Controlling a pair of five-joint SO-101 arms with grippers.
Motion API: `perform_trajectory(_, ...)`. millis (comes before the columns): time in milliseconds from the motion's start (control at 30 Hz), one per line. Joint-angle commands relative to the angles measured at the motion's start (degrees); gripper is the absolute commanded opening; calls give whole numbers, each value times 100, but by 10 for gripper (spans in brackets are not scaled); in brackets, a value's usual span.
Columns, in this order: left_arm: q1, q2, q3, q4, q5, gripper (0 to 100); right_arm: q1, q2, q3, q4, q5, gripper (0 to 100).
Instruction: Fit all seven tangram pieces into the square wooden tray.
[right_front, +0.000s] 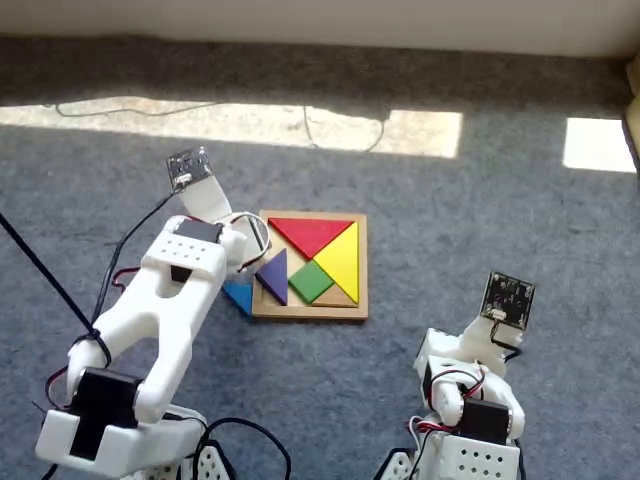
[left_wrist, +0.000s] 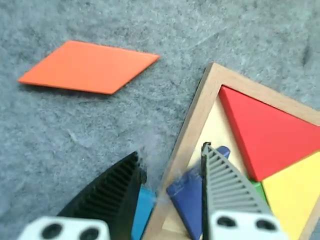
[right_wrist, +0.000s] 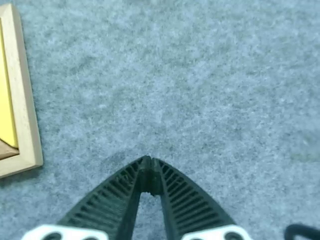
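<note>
The square wooden tray (right_front: 358, 262) (left_wrist: 192, 130) lies on grey carpet and holds a red triangle (right_front: 308, 234) (left_wrist: 265, 130), a yellow triangle (right_front: 342, 260) (left_wrist: 295, 190), a green square (right_front: 311, 281) and a dark blue triangle (right_front: 274, 276) (left_wrist: 190, 200). My left gripper (left_wrist: 170, 172) (right_front: 243, 252) is open and straddles the tray's left wall, its grey finger (left_wrist: 222, 187) beside the dark blue triangle. A light blue piece (right_front: 239, 294) (left_wrist: 143, 212) lies just outside that wall. An orange parallelogram (left_wrist: 90, 67) rests on the carpet farther out. My right gripper (right_wrist: 149, 176) is shut above bare carpet.
The right arm (right_front: 470, 395) sits folded at the front right, well away from the tray, whose edge (right_wrist: 25, 120) appears in the right wrist view. Cables (right_front: 320, 130) run across a sunlit strip at the back. Open carpet lies to the tray's right.
</note>
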Motion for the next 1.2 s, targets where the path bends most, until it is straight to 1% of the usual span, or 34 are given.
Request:
perform_trajectory(0, 233, -48, 119, -62, -44, 174, 66, -66, 637, -48, -53, 4)
perform_trajectory(133, 189, -4, 180, -62, -44, 174, 66, -66, 637, -48, -53, 4)
perform_trajectory(200, 233, -4, 242, 79, -132, 174, 66, -66, 637, -48, -53, 4)
perform_trajectory(333, 444, -57, 303, 642, -281, 174, 66, -66, 637, -48, -53, 4)
perform_trajectory(567, 945, -75, 48, 1811, -255, 168, 66, -66, 637, -48, -53, 4)
perform_trajectory(633, 1059, -75, -171, 2171, -246, 136, 66, -66, 637, -48, -53, 4)
perform_trajectory(767, 1244, -75, -541, 2655, -246, 7, 66, -66, 637, -48, -53, 4)
perform_trajectory(867, 1200, -66, -760, 2804, -246, 23, 66, -66, 637, -48, -53, 4)
perform_trajectory(967, 980, -66, -1095, 3051, -273, 24, 75, -66, 637, -48, -53, 4)
perform_trajectory(1167, 690, -66, -2088, 3912, -281, 24, 75, -66, 637, -48, -53, 4)
